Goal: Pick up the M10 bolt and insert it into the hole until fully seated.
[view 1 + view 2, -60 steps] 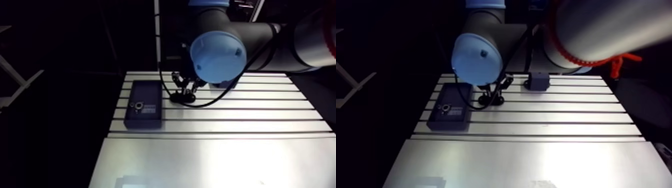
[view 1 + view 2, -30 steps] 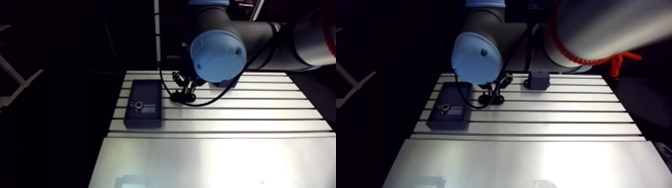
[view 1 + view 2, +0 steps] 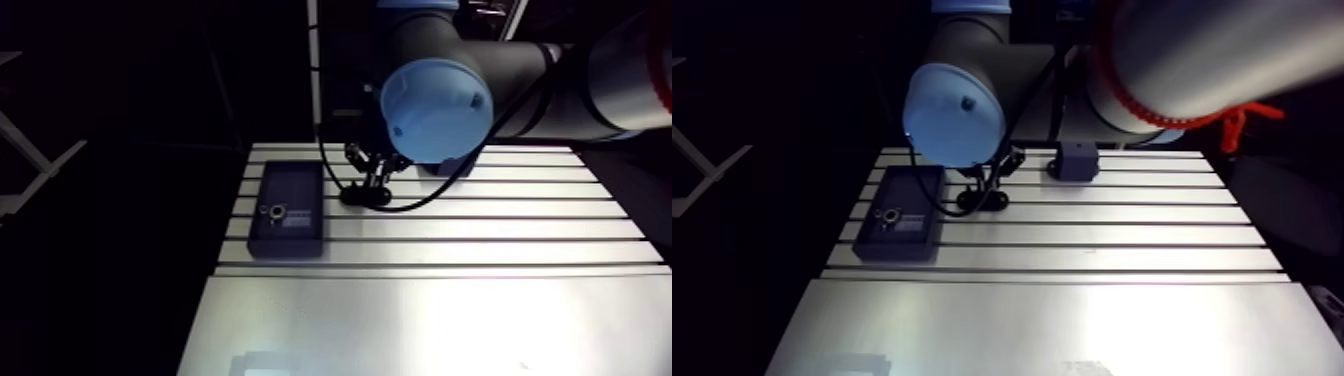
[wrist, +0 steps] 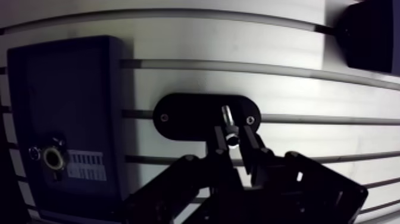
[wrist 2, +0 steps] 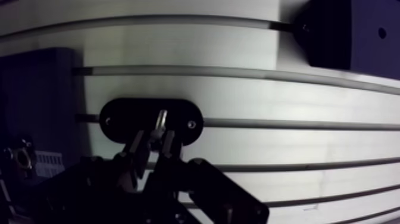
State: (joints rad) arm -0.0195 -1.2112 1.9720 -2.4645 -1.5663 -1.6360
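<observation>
In the wrist view my gripper [image 4: 233, 140] is shut on the M10 bolt [image 4: 228, 123], a small silvery bolt whose shank points down at a black oval holder [image 4: 187, 117] on the table. The bolt's tip is over the holder's middle; whether it touches the holder I cannot tell. Beside the holder lies a dark rectangular block [image 4: 68, 101] with a brass-ringed hole [image 4: 53, 158] near one end and a pale label next to it. In the arm view the gripper [image 3: 372, 178] hangs over the holder [image 3: 364, 196], with the block [image 3: 287, 207] to its left.
A second dark block [image 3: 1077, 160] stands on the slotted table [image 3: 450, 230] behind and to the right of the holder. A smooth metal sheet [image 3: 430, 320] covers the table's near part. The table's left edge runs just beyond the block with the hole.
</observation>
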